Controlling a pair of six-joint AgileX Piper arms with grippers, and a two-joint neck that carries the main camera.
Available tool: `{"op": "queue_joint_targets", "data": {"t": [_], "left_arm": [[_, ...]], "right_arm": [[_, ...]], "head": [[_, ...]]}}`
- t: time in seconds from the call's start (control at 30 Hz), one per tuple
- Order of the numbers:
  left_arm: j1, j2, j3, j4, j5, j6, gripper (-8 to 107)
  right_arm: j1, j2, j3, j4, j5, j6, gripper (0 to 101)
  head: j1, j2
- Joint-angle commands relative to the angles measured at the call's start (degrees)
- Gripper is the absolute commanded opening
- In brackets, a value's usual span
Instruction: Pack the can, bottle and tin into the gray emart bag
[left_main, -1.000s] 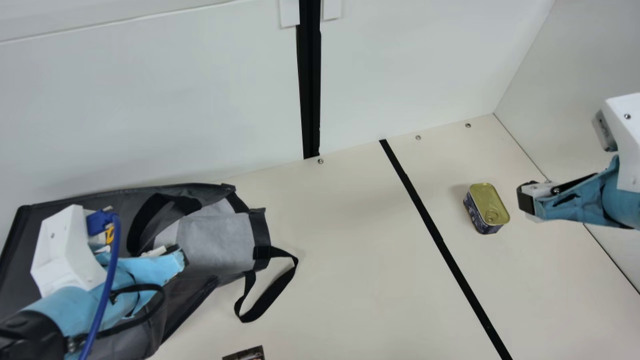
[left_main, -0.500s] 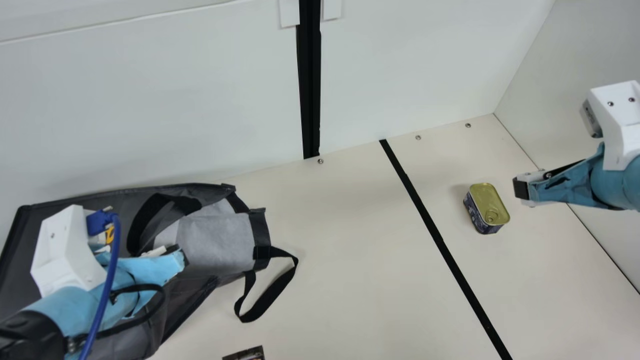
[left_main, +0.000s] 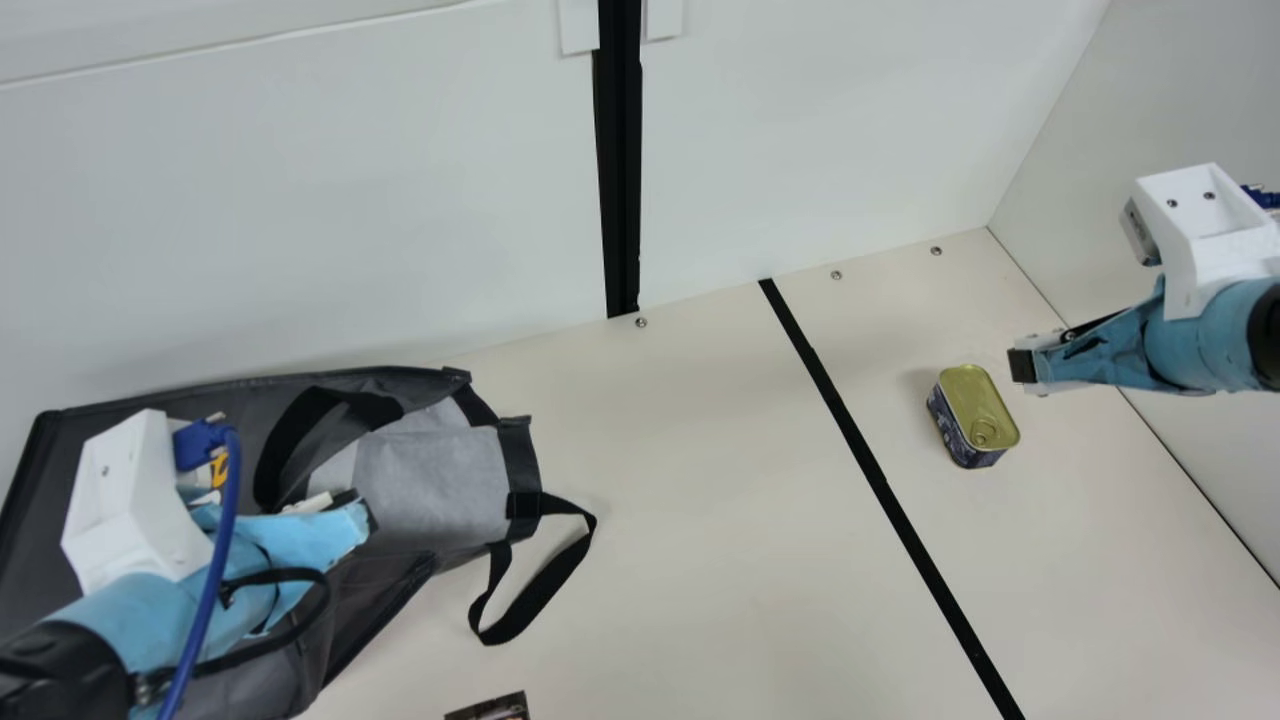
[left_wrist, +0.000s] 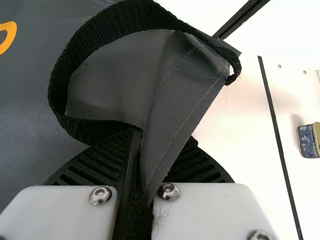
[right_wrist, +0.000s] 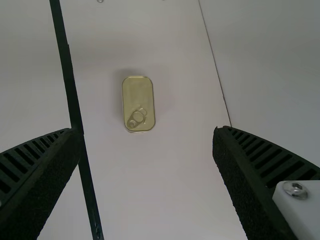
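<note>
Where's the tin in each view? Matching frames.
Main: tin right of the black strip.
Left wrist: tin at picture edge, partly cut off, across the strip from the bag.
Right wrist: tin between strip and wall seam.
Shared landmark: black strip.

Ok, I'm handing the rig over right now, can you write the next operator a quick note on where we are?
Left gripper: closed on a fold of the gray bag, beside a black strap.
Right gripper: open and empty, near the tin.
Things: the tin stands on the table, pull-tab lid up; the bag lies at the main view's left. A dark printed item is cut off at the near edge, can't tell what.
Done: bag gripped. Can't confirm whether the can or bottle is packed.
Left to do: grasp and bag the tin; check for the other two.
</note>
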Motion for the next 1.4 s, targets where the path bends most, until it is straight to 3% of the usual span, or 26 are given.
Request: {"op": "queue_joint_targets", "data": {"t": [0.0,0.7,1.37], "left_arm": [[0.0,0.0,0.0,0.0,0.0,0.0,10],[0.0,0.0,0.0,0.0,0.0,0.0,10],[0.0,0.0,0.0,0.0,0.0,0.0,10]], "right_arm": [[0.1,0.9,-0.1,-0.1,-0.3,-0.1,91],[0.3,11.0,-0.8,0.7,-3.6,-0.9,91],[-0.3,18.4,-1.7,1.7,-4.5,-2.2,91]], "head": [[-1.3,0.0],[-1.3,0.0],[-1.3,0.0]]}}
